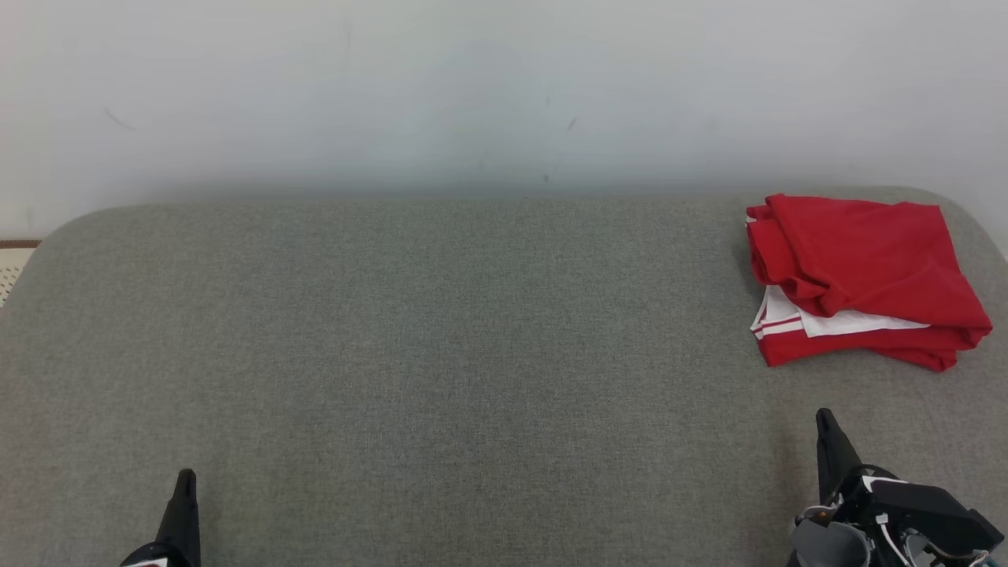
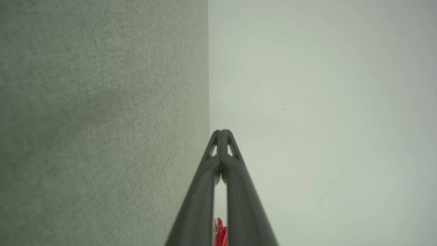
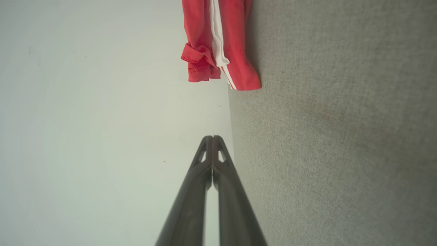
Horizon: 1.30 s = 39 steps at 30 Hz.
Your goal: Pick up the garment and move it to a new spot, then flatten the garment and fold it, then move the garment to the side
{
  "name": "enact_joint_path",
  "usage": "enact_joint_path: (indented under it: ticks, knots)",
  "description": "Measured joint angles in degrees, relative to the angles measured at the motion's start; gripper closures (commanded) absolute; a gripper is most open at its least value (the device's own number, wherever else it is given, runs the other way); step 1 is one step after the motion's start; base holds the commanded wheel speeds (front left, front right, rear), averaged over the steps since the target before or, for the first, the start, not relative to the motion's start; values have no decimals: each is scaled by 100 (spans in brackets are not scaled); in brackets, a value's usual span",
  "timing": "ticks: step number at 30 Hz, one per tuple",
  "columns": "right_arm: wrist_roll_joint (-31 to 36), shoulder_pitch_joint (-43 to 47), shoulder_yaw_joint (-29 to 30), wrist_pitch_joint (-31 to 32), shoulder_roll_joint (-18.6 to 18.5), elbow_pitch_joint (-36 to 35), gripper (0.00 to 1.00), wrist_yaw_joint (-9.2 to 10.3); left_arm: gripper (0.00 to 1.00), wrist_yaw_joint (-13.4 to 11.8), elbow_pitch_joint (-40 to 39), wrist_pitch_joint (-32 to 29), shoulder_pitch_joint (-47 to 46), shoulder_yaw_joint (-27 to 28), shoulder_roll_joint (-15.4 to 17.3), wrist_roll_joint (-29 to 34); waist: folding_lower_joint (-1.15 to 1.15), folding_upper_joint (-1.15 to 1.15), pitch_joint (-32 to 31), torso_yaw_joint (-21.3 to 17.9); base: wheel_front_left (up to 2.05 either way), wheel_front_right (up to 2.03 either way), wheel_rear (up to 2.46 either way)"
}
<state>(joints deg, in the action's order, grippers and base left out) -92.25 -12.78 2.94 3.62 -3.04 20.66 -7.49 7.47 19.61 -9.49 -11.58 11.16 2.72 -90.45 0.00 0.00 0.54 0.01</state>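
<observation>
The garment [image 1: 862, 276] is red with white stripes and lies folded at the far right of the grey upholstered surface [image 1: 441, 354]. In the right wrist view the garment [image 3: 218, 44] sits at the top, well beyond my fingertips. A sliver of the garment [image 2: 220, 235] peeks between the left fingers low in the left wrist view. My right gripper [image 1: 824, 417] rests at the lower right, shut and empty, short of the garment. My left gripper [image 1: 186, 476] sits at the lower left, shut and empty. Both pairs of fingertips meet at the tips, the left gripper [image 2: 222, 131] and the right gripper [image 3: 212, 137].
A pale wall [image 1: 472, 94] rises behind the surface's far edge. The surface's corners are rounded. A strip of patterned floor [image 1: 12, 264] shows past the left edge.
</observation>
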Motion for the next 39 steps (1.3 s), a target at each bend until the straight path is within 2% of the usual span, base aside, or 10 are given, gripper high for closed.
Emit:
enact_joint_path:
  ticks: [39]
  knots:
    - [-15,-16,13,25,7,8,100,0,100,0,8,-4,-13,2,1,-30,0,0,0,0,0,0,0]
